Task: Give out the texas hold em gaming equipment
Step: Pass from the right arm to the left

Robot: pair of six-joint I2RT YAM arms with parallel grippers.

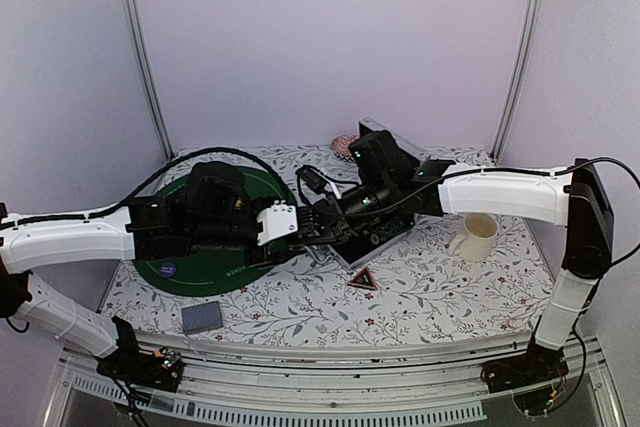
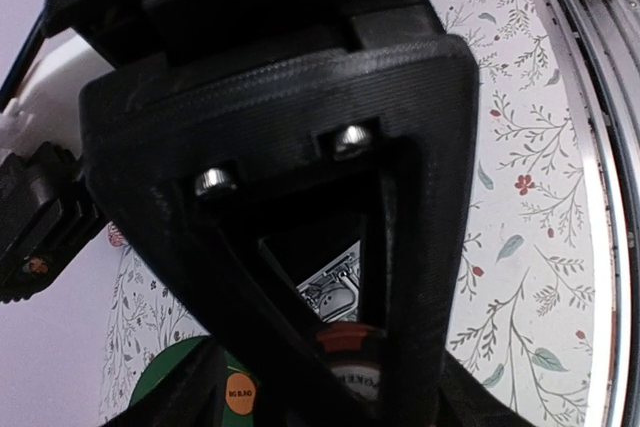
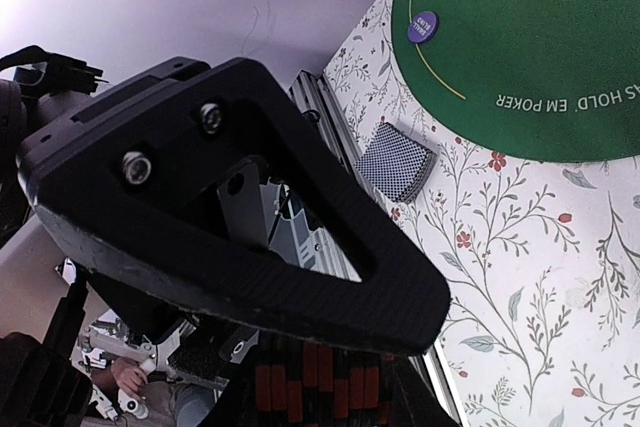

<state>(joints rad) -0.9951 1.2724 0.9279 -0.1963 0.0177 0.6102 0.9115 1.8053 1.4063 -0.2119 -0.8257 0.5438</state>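
My two grippers meet over the middle of the table, beside the green poker mat (image 1: 200, 257). The right gripper (image 1: 324, 226) is shut on a stack of red-and-black striped poker chips (image 3: 322, 387), held on its side. The left gripper (image 1: 303, 224) is right at one end of that stack. In the left wrist view the round end chip (image 2: 346, 339) shows between my black fingers (image 2: 420, 247), but how the jaws stand is hidden. A deck of blue-backed cards (image 1: 201, 317) lies near the front edge. An orange button (image 2: 240, 390) and a blue one (image 1: 167, 269) lie on the mat.
The open silver case (image 1: 385, 232) lies under the right arm at centre back. A cream mug (image 1: 477, 237) stands to the right of it. A small red triangular piece (image 1: 363, 280) lies on the flowered cloth. A pink object (image 1: 345, 144) sits at the back wall.
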